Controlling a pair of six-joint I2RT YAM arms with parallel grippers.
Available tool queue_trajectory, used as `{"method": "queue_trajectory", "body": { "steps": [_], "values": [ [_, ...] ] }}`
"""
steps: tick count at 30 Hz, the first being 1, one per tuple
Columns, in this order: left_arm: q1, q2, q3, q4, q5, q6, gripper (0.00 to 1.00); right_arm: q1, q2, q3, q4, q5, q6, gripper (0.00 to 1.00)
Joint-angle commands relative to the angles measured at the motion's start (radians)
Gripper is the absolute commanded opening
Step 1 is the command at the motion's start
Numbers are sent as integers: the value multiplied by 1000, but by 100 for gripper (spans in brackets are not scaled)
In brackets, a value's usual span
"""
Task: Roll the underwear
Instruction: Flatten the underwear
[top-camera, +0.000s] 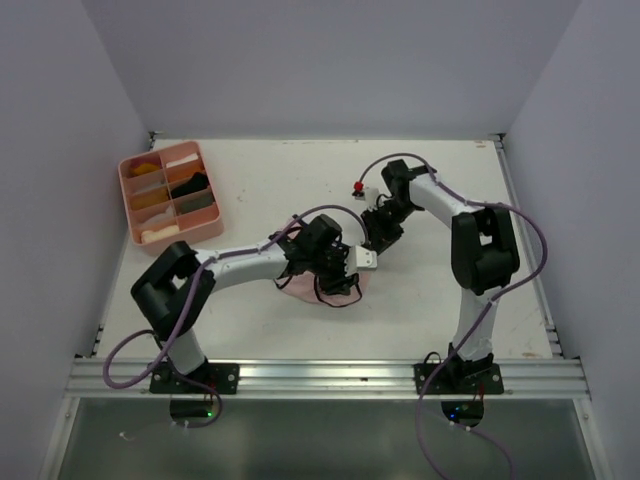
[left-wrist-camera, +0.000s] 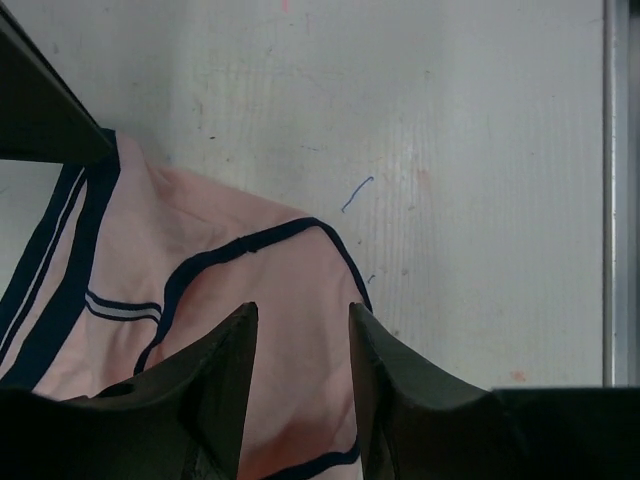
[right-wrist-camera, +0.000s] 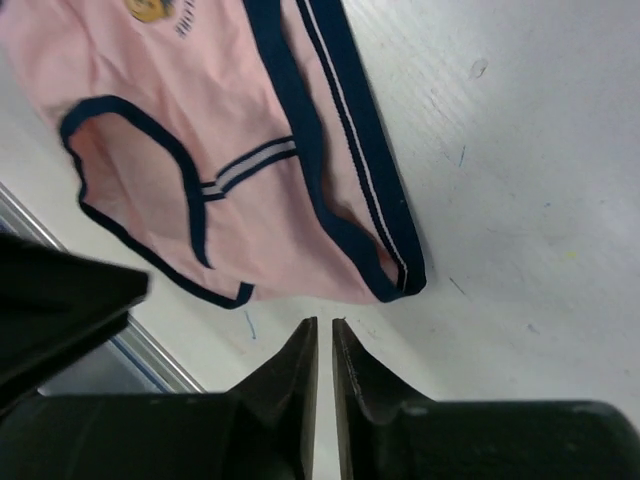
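Left claw (left-wrist-camera: 302, 318): jaws partly open, standing over the pink underwear (left-wrist-camera: 270, 270) with one finger on each side of a raised fold. Whether they pinch the cloth cannot be told.

The garment lies on the white table (top-camera: 260, 180) near its middle, just beyond the arm bases. In the top view the left wrist hides most of it. Its waistband (right-wrist-camera: 330, 150), a wide dark band with a pale stripe, marks the long axis. In the right wrist view that band runs from top centre down to the lower right, with the dark-edged leg openings to its left.

Right claw (right-wrist-camera: 323, 328): jaws all but closed with a sliver between them, holding nothing, over bare table just off the waistband's corner.

Bare surface extends to the right and far side of the garment. A metal rail (top-camera: 330, 375) bounds the near edge. A pink compartment tray (top-camera: 122, 180) sits at the far left, well apart. Walls enclose three sides.
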Motion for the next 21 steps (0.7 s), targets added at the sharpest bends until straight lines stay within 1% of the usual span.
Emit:
{"method": "queue_trajectory", "body": {
  "steps": [1,2,3,5,6,7,10,16,19,21],
  "values": [
    [-2,75,50,84,-88,-60,45,-3,-103,65,-11,-27,26,18],
    [-5,85,55,80,-80,-55,46,-6,-96,77,-19,-13,29,23],
    [-9,98,55,76,-62,-34,47,-5,-82,82,-28,-13,25,24],
    [-31,113,64,35,-38,-1,48,-5,-41,79,-37,-2,8,25],
    [-42,128,69,11,-25,52,48,-5,-27,76,-34,4,2,25],
    [-50,133,66,-32,-17,69,48,-5,-12,73,-33,7,-7,25],
    [-79,142,49,-108,-29,134,48,-3,47,59,-17,12,-38,25],
    [-79,84,-19,-129,-46,213,49,-3,73,22,35,24,-49,27],
    [-79,96,-8,-152,-77,227,49,-3,79,42,-16,-11,-66,27],
    [-78,95,-11,-158,-91,244,49,-3,68,37,-33,-25,-79,30]
  ]
}}
